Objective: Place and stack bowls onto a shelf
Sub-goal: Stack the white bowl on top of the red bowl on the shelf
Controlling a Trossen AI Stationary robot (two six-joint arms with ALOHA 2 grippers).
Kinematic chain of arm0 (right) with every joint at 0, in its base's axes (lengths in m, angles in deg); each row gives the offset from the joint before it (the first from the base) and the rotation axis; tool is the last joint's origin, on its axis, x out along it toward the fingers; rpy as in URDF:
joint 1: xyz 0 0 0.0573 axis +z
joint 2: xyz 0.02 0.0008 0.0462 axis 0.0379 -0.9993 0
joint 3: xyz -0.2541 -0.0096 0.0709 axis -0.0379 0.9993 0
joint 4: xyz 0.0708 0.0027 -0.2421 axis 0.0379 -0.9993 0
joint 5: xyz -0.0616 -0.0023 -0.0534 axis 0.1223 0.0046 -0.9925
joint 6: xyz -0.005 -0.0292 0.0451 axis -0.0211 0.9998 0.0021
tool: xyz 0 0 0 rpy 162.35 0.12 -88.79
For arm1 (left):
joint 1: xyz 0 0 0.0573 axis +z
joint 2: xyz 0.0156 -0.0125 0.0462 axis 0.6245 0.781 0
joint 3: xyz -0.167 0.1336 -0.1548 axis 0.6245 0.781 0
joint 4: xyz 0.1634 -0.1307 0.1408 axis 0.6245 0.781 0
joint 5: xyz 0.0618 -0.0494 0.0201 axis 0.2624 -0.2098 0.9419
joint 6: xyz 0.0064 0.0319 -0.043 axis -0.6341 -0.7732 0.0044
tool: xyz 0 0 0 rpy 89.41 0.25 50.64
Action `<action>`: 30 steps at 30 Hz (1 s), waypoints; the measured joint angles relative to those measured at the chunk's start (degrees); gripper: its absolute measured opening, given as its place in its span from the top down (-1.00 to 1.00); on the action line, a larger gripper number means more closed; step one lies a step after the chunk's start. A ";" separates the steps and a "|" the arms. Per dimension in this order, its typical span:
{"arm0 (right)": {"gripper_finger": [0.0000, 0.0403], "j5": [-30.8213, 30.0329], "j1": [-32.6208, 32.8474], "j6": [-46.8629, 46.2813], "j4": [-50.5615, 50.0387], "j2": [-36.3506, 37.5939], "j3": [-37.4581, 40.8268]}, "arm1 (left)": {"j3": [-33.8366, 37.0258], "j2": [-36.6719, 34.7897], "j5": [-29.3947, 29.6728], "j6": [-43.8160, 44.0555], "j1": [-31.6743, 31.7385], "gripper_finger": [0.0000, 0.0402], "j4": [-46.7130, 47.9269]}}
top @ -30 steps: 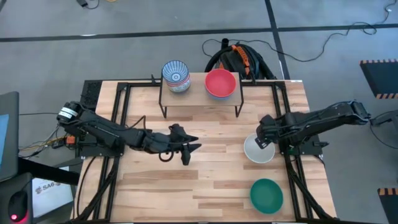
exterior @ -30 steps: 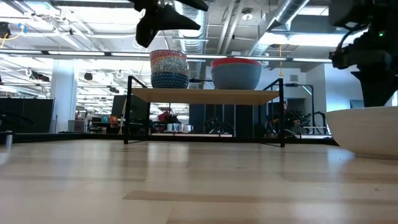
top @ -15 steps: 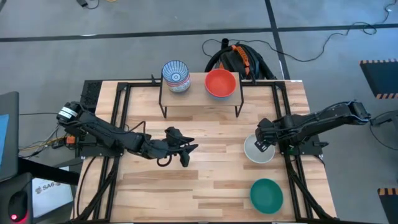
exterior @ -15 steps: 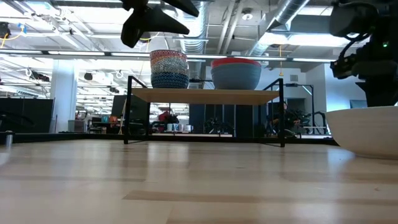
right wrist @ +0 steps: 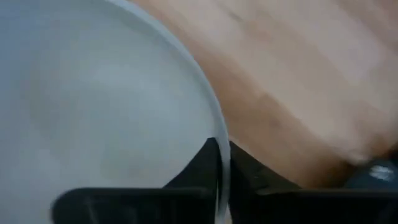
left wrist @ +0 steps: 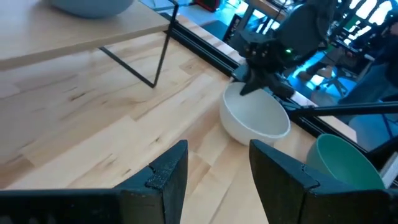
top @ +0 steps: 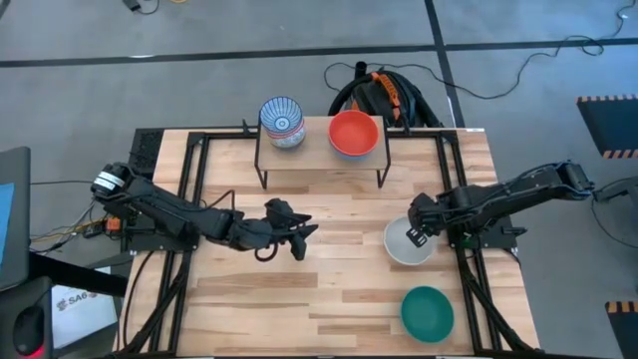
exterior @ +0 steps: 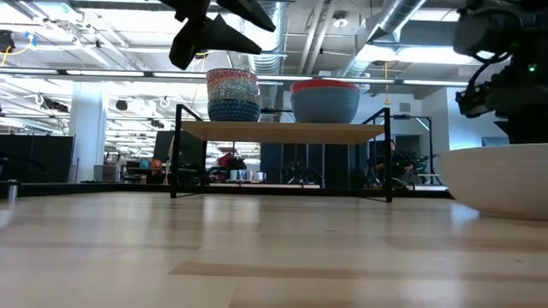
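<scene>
White bowl [top: 407,243], teal bowl [top: 427,311] lower right; red bowl [top: 353,133] and blue-and-white patterned bowl [top: 282,121] on the light wooden, black-legged shelf [top: 321,152], upper centre.

Two dark, jointed robot arms, the left arm [top: 169,212] white-banded near its base, the right arm [top: 508,194] matte black, trail thin cables.

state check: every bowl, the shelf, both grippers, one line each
white bowl: upright on the table, rim pinched by the right gripper
teal green bowl: upright on the table, free
red bowl: on the shelf, nested in a light blue bowl
blue-and-white patterned bowl: tops a stack on the shelf
shelf: standing, two stacks
right gripper: shut on the white bowl's rim
left gripper: open, empty, mid-table
</scene>
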 joint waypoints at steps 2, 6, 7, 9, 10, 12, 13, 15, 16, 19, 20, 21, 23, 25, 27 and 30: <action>0.88 1.42 0.42 -0.12 1.55 0.01 -0.26 | 0.00 0.10 -1.32 0.08 0.45 0.23 -0.06; 0.88 1.52 2.27 -1.75 1.86 -0.08 -3.03 | -0.09 2.88 -4.38 0.99 1.20 0.23 -2.23; 0.88 0.91 2.70 -2.30 2.17 -0.09 -4.11 | -0.14 4.04 -4.94 1.11 1.29 0.23 -3.89; 0.88 -0.74 3.30 -2.79 2.36 -0.05 -6.33 | -0.77 6.22 -5.41 1.13 1.48 0.23 -4.81; 0.88 -1.38 3.38 -2.80 2.36 -0.07 -7.47 | -1.50 7.35 -5.42 1.13 1.56 0.23 -4.86; 0.88 -3.34 3.56 -2.79 2.41 -0.09 -9.97 | -3.86 9.72 -5.78 0.78 2.18 0.23 -5.47; 0.88 -4.50 3.56 -2.73 2.65 -0.21 -11.18 | -4.98 10.62 -6.55 0.35 2.66 0.23 -5.43; 0.88 -6.98 3.56 -1.96 2.77 -1.04 -13.31 | -7.92 13.04 -9.57 -0.95 4.18 0.23 -5.25; 0.88 -8.12 3.51 -1.18 2.75 -1.50 -14.33 | -9.53 14.28 -11.21 -1.42 5.13 0.23 -4.95; 0.88 -11.30 3.41 1.12 3.27 -3.80 -17.55 | -15.11 17.17 -15.06 -2.29 7.88 0.23 -1.80; 0.88 -11.94 3.41 1.92 3.22 -4.75 -18.42 | -17.16 17.88 -16.06 -2.36 8.72 0.23 -0.27; 0.88 -12.53 3.41 2.65 2.77 -5.78 -19.43 | -19.22 18.40 -16.92 -2.37 9.45 0.23 2.04; 0.88 -13.81 3.41 3.94 2.56 -7.87 -21.72 | -22.77 18.82 -18.56 -3.02 10.62 0.23 7.09; 0.88 -15.10 3.41 5.52 1.69 -9.62 -24.15 | -25.74 18.80 -18.64 -3.68 11.27 0.23 12.48; 0.88 -16.47 3.31 7.47 0.69 -11.21 -26.79 | -28.23 18.71 -17.98 -3.91 11.38 0.23 17.43; 0.88 -17.62 2.57 11.21 -0.53 -13.76 -30.97 | -31.30 18.60 -16.96 -4.20 11.39 0.23 22.18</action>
